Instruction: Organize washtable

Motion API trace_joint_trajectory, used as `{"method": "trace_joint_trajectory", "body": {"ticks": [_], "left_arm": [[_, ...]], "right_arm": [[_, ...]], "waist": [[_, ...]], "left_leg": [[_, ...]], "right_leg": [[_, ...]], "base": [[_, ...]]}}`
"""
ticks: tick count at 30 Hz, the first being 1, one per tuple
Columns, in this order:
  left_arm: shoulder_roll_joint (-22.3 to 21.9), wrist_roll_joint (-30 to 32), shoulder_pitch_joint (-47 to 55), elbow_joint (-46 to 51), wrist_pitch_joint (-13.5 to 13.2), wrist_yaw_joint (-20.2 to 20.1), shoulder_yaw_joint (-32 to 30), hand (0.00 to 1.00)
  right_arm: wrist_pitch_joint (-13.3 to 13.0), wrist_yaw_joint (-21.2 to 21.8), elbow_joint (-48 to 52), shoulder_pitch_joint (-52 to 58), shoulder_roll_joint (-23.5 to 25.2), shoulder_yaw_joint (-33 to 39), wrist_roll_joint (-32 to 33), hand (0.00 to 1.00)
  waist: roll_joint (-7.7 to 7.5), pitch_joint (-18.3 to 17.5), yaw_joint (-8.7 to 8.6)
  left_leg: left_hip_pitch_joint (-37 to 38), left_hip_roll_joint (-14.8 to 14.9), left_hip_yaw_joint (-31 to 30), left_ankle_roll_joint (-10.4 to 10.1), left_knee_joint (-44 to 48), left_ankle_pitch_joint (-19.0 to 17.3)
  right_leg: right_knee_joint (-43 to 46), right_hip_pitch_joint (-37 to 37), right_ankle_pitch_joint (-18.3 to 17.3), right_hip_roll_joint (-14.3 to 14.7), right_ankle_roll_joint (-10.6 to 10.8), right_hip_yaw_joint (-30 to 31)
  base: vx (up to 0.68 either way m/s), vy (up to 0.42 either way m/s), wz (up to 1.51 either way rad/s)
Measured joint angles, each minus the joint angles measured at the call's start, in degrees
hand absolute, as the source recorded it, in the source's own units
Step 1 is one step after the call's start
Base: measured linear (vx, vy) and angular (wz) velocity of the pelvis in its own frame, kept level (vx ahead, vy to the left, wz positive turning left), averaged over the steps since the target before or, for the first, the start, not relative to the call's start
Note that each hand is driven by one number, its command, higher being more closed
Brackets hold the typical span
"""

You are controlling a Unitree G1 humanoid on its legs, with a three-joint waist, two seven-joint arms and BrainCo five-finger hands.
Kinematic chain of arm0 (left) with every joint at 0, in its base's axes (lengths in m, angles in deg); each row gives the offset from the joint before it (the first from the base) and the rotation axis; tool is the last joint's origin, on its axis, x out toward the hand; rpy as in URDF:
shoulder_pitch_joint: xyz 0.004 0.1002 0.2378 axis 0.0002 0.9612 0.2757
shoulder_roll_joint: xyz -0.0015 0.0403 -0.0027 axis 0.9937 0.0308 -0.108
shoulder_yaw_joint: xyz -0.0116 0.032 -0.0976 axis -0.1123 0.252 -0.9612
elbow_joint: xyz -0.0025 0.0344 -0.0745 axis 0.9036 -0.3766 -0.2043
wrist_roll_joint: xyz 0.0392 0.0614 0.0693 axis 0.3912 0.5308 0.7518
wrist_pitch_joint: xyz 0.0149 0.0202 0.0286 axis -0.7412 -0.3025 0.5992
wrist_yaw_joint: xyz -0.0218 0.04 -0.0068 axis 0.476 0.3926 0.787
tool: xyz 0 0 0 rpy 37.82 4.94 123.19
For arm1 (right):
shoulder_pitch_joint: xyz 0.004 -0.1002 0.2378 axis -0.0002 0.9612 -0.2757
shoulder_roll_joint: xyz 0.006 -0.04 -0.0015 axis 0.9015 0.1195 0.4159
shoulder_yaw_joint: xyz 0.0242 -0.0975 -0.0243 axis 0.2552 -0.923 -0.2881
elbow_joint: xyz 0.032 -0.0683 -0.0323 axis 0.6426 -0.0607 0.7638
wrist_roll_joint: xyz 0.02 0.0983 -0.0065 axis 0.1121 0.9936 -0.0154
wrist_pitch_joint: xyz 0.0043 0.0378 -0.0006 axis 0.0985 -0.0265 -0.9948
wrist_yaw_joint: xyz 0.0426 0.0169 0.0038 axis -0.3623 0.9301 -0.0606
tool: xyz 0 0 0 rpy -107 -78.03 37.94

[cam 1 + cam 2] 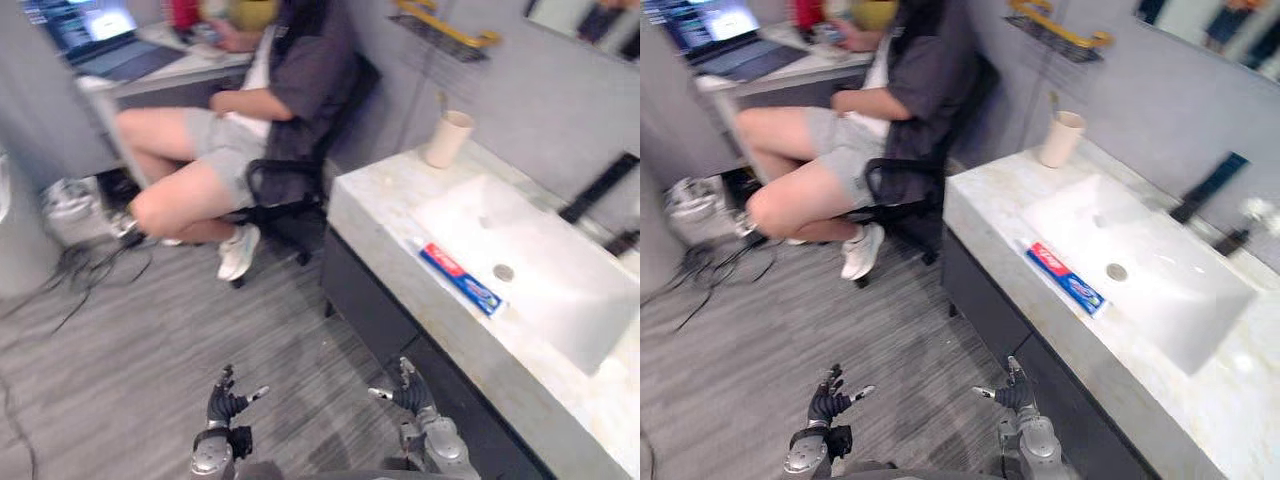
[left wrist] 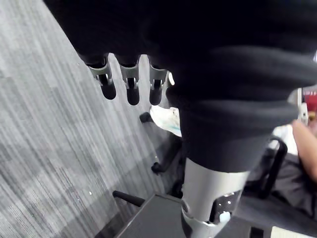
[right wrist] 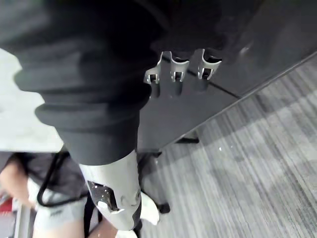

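- Left hand (image 1: 222,403): low over the floor, in front of the washtable (image 1: 372,215), well apart from it. Fingers spread and relaxed, holding nothing.
- Right hand (image 1: 412,393): low beside the washtable's dark front. Fingers loosely spread, thumb out to the side, holding nothing.
- Toothpaste (image 1: 460,279): lies flat on the front strip of the top, at the edge of the sink (image 1: 560,300), near the drain (image 1: 503,272).
- Cup (image 1: 447,138): upright at the far corner of the top, by the wall. Thin stick above its rim; cannot tell what it is.
- Person (image 1: 250,120) seated on a chair (image 1: 290,190) just past the far end.
- Progress, as judged: not begun. Neither hand touches any item, and both are below the level of the top.
- Left to do, as judged: raise a hand to the top, pick up the toothpaste, put it away, likely into the cup.
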Motion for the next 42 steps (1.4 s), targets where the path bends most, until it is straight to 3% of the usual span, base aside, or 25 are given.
{"method": "trace_joint_trajectory", "body": {"ticks": [1, 2, 3, 4, 5, 6, 7, 8, 9, 10, 11, 12, 15, 18, 19, 20, 24, 25, 35, 42], "left_arm": [[0.24, 0.00, -0.27, -0.83, 0.05, 0.00, -0.11, 0.00], [0.80, 0.00, -0.50, -1.72, 0.21, -0.08, -0.11, 0.00], [1.10, 0.07, -0.43, -2.25, 0.41, -0.21, -0.22, 0.00], [1.05, 0.16, -0.61, -2.79, 0.46, -0.24, -0.44, 0.00], [0.07, 1.15, -0.65, -3.03, 0.68, -0.41, -0.89, 0.00], [-0.45, 2.21, -0.65, -2.99, 0.73, -0.45, -1.13, 0.00], [-0.43, 2.25, -0.69, -2.95, 0.73, -0.45, -1.14, 0.00], [-0.30, 2.27, -0.12, -2.96, 0.78, -0.45, -1.22, 0.00], [-0.39, 2.25, 0.16, -2.94, 0.83, -0.45, -1.21, 0.00], [-0.63, 2.21, 0.43, -2.91, 0.92, -0.34, -1.18, 0.00], [-0.87, 2.15, 0.64, -3.01, 1.17, -0.36, -1.16, 0.00], [-1.04, 2.10, 0.64, -3.02, 1.16, -0.35, -1.15, 0.00], [-1.74, 1.99, -0.34, -2.89, 1.08, -0.19, -1.17, 0.00], [-1.75, 1.79, -1.01, -2.98, 1.07, 0.10, -1.21, 0.00], [-1.99, 1.80, -0.93, -3.04, 1.06, 0.10, -1.21, 0.00], [-1.75, 1.79, -0.99, -3.17, 1.07, 0.12, -1.52, 0.00], [0.04, 1.87, -1.48, -3.08, 0.56, 0.12, -1.90, 0.00], [2.89, 2.11, 1.00, -7.10, 0.46, 0.10, -1.84, 0.00], [2.80, 0.70, 0.84, -7.69, 0.50, -0.17, 0.25, 0.00], [0.96, -6.61, -0.36, -7.82, 0.52, -1.28, 2.86, 0.00]], "right_arm": [[0.03, -0.05, -0.52, -0.28, -0.03, 0.63, -0.01, 0.00], [0.06, -0.27, -0.84, -0.22, -0.11, 1.85, 0.02, 0.00], [0.02, -0.33, -0.76, 0.51, -0.25, 3.17, 0.02, 0.00], [-0.01, -0.37, -0.83, 0.80, -0.71, 3.96, 0.03, 0.00], [0.05, -0.37, -1.29, 1.78, -1.99, 5.45, 0.07, 0.00], [0.05, -0.39, -2.11, 2.24, -2.83, 6.12, 0.13, 0.00], [0.07, -0.40, -2.54, 2.38, -3.11, 6.09, 0.17, 0.00], [0.10, -0.44, -2.89, 2.67, -3.33, 6.06, 0.26, 0.00], [0.14, -0.57, -2.88, 2.75, -3.34, 6.10, 0.37, 0.00], [0.30, -0.61, -3.36, 3.49, -3.70, 6.32, 0.75, 0.00], [0.39, -0.58, -4.83, 3.12, -3.49, 7.77, 1.42, 0.00], [0.46, -0.65, -5.31, 3.14, -3.46, 8.50, 1.47, 0.00], [1.12, -0.75, -8.52, 2.15, -4.36, 10.70, 1.49, 0.00], [1.20, -1.59, -9.49, 1.79, -5.57, 12.56, 1.33, 0.00], [1.24, -1.86, -9.64, 2.46, -6.21, 12.87, 1.32, 0.00], [1.59, -1.89, -10.14, 2.83, -5.95, 13.67, 1.27, 0.00], [2.16, -1.95, -10.51, 3.42, -5.10, 15.10, 1.30, 0.00], [2.60, -2.86, -14.14, -0.66, -5.04, 16.00, 1.32, 0.00], [2.52, -2.83, -15.30, -0.65, -5.06, 16.12, 4.71, 0.00], [2.34, -3.01, -15.22, -1.04, -5.01, 16.83, 11.41, 0.00]], "waist": [[0.30, 0.18, -0.05], [0.27, 0.25, -0.23], [-0.68, 0.47, -1.20], [-0.76, 0.58, -1.67], [1.08, 1.09, -2.09], [1.43, 1.45, -2.53], [1.49, 1.52, -2.42], [1.87, 2.20, -1.93], [2.24, 2.48, -1.62], [2.42, 2.63, -0.99], [1.92, 2.93, -1.08], [1.59, 3.11, -1.11], [1.27, 3.36, -0.79], [2.59, 3.51, -0.88], [3.78, 2.91, -1.13], [3.70, 2.32, -0.87], [1.69, 0.78, -1.07], [-0.18, 1.83, -0.91], [0.05, 1.93, -1.06], [0.71, 2.21, -1.10]], "left_leg": [[0.41, 0.17, 0.93, 0.00, -0.34, 0.00], [1.35, -0.20, 2.84, -0.04, -0.96, -0.02], [2.97, -1.69, 3.59, -0.50, -1.09, -0.30], [3.94, -1.84, 3.31, -1.31, -0.88, -0.87], [5.04, -0.36, 3.46, -2.81, 0.88, -1.83], [3.99, 1.46, 3.37, -4.53, 6.98, -3.00], [2.64, 2.69, 3.15, -4.96, 11.54, -3.38], [-1.70, 6.92, 0.92, -4.84, 23.95, -3.86], [-3.80, 8.74, -1.64, -4.48, 29.87, -4.41], [-6.64, 10.15, -6.18, -5.37, 36.14, -5.91], [-8.81, 9.51, -10.93, -5.07, 36.28, -7.06], [-9.17, 8.99, -11.94, -4.94, 35.09, -7.17], [-10.77, 4.81, -20.65, -4.96, 20.10, -7.16], [-10.54, 1.98, -29.74, -7.51, 8.31, -4.51], [-10.13, 1.98, -29.58, -6.52, 5.28, -0.53], [-8.82, 1.47, -28.89, -6.41, 4.37, 2.55], [-5.24, -3.52, -25.12, -3.58, -1.77, 4.21], [3.22, -9.89, -23.51, 1.18, -15.40, 9.97], [4.20, -9.85, -23.36, 1.17, -15.40, 9.97], [4.23, -9.66, -24.62, 1.10, -15.40, 10.05]], "right_leg": [[-1.55, -0.53, 1.02, 0.25, -1.71, -3.41], [-6.20, -1.13, 4.10, 1.28, -5.07, -7.54], [-10.78, -1.05, 9.64, 2.15, -6.25, -5.81], [-11.35, -0.78, 9.77, 2.38, -6.64, -5.05], [-11.67, 0.73, 9.18, 3.90, -5.97, -3.72], [-11.98, 0.92, 7.87, 4.83, -4.93, -1.68], [-12.30, 1.16, 7.54, 5.44, -4.87, -0.55], [-14.10, 3.05, 7.45, 7.62, -4.90, 1.98], [-14.74, 3.86, 7.37, 9.02, -5.00, 3.24], [-14.77, 4.83, 6.77, 10.62, -5.42, 5.75], [-14.82, 6.46, 6.71, 10.95, -5.54, 7.69], [-14.99, 7.06, 6.67, 10.98, -5.49, 8.62], [-15.58, 9.02, 6.48, 10.82, -5.05, 14.32], [-15.31, 10.28, 5.74, 10.83, -3.34, 19.66], [-15.31, 11.07, 5.27, 11.07, -2.22, 21.20], [-15.18, 12.03, 4.77, 10.37, -0.89, 23.05], [-16.79, 11.83, 5.02, 5.15, 2.31, 25.80], [-23.31, 16.20, 8.59, 0.28, 5.60, 25.83], [-23.71, 17.44, 8.68, 0.32, 5.62, 25.72], [-25.97, 19.21, 9.95, 0.49, 5.60, 23.69]], "base": [[0.14, 0.074, -1.35], [0.17, 0.016, -0.97], [0.19, -0.020, -0.77], [0.21, -0.043, -0.57], [0.23, -0.085, -0.61], [0.18, -0.066, -0.78], [0.24, -0.172, -0.96], [0.17, -0.155, -0.91], [0.25, -0.191, -1.28], [0.23, -0.107, -1.26], [0.26, -0.079, -1.10], [0.29, -0.062, -0.88], [0.26, 0.021, -0.98], [0.22, 0.155, -0.91], [0.27, 0.283, -0.87], [0.27, 0.299, -0.73], [0.17, 0.216, -0.27], [0.07, 0.096, -0.07], [0.00, 0.000, 0.00], [-0.03, -0.019, 0.10]]}}
